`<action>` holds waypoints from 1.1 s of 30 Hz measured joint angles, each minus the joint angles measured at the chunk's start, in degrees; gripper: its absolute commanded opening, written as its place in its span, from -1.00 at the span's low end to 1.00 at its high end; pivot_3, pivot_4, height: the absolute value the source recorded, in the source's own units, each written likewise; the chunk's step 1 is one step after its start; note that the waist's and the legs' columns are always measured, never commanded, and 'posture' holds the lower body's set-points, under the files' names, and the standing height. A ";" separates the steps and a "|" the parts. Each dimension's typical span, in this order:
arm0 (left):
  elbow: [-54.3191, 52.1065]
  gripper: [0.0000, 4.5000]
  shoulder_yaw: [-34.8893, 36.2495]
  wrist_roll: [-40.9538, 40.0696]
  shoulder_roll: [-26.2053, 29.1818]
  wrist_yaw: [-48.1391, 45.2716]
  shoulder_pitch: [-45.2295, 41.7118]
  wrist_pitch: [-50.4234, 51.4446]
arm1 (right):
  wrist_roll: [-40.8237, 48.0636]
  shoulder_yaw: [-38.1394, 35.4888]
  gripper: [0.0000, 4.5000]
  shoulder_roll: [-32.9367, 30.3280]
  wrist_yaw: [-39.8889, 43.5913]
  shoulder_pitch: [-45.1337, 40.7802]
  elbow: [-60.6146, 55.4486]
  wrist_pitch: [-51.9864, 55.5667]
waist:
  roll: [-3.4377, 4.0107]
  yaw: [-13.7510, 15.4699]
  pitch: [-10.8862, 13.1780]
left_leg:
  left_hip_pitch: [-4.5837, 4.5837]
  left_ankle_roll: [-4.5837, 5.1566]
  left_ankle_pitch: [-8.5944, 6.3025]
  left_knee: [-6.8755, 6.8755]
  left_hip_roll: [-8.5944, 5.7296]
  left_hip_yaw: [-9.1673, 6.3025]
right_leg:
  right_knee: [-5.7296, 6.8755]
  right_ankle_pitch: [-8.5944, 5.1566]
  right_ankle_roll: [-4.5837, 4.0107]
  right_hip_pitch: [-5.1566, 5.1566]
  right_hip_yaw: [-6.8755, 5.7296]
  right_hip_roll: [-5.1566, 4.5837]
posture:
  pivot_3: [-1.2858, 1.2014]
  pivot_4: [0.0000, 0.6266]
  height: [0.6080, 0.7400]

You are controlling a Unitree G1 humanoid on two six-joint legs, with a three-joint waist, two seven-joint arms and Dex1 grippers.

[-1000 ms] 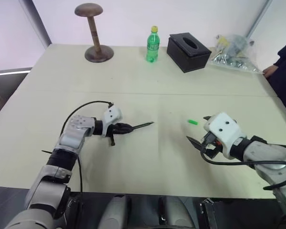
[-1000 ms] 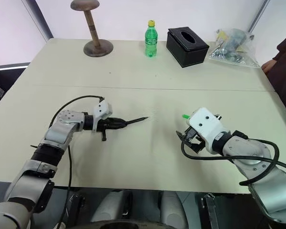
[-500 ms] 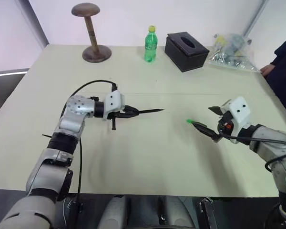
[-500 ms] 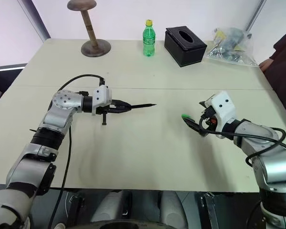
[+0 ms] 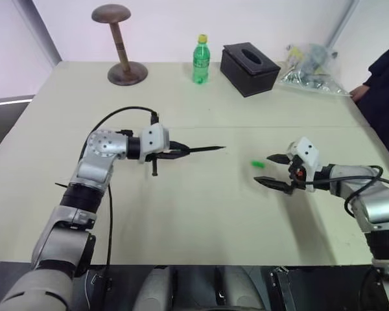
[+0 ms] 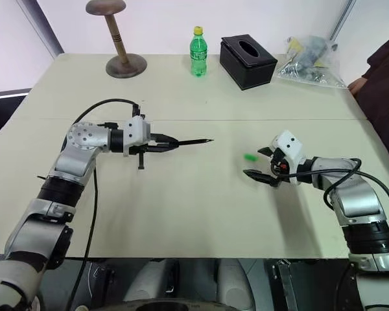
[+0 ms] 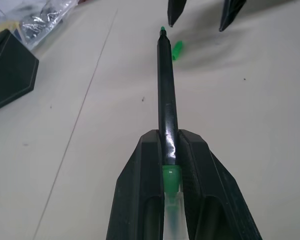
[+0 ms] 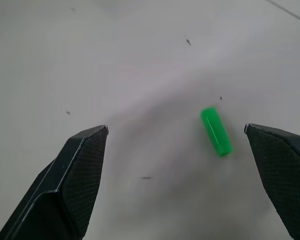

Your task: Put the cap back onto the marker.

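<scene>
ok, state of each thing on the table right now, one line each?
marker: uncapped, held off the table by the shut left gripper, tip pointing toward the cap
cap: off the marker, lying loose on the table
right gripper: open, fingers either side of the cap, not touching it
green bottle: upright, yellow lid on
tissue box: upright, slot facing up
wooden stand: upright
plastic bag: lying crumpled
</scene>
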 measured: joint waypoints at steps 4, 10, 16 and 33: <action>-2.24 -0.99 0.03 0.00 0.87 0.70 0.78 0.99 | -1.62 1.40 1.00 0.96 1.06 -2.51 5.43 -2.92 | 0.00 0.02 0.00 | 0.00 0.00 0.00 0.00 0.00 0.00 | 0.00 0.00 0.00 0.00 0.00 -0.01 | 0.03 -0.52 1.00; -4.73 -0.99 0.01 -0.61 1.40 1.78 2.72 2.30 | -3.54 1.82 1.00 2.52 1.98 -5.71 12.20 -6.15 | 0.02 0.04 0.01 | -0.01 -0.01 0.00 0.00 -0.01 0.01 | 0.00 0.00 0.00 -0.02 0.01 -0.02 | 0.03 -0.52 1.00; -6.29 -0.99 0.03 -1.01 2.16 2.42 2.87 3.27 | -5.15 1.90 1.00 4.14 2.52 -6.92 16.09 -8.09 | 0.02 0.02 0.01 | -0.01 -0.01 0.00 0.00 -0.01 0.01 | 0.01 0.00 0.00 -0.02 0.01 -0.02 | 0.03 -0.52 1.00; -7.86 -1.00 0.02 -1.16 3.11 3.11 4.09 4.39 | -7.38 2.18 -0.50 5.55 2.60 -8.97 20.26 -10.61 | 0.03 -0.02 0.01 | -0.01 -0.02 0.01 0.00 -0.01 0.03 | 0.03 0.00 0.00 -0.04 0.03 -0.01 | 0.03 -0.52 1.00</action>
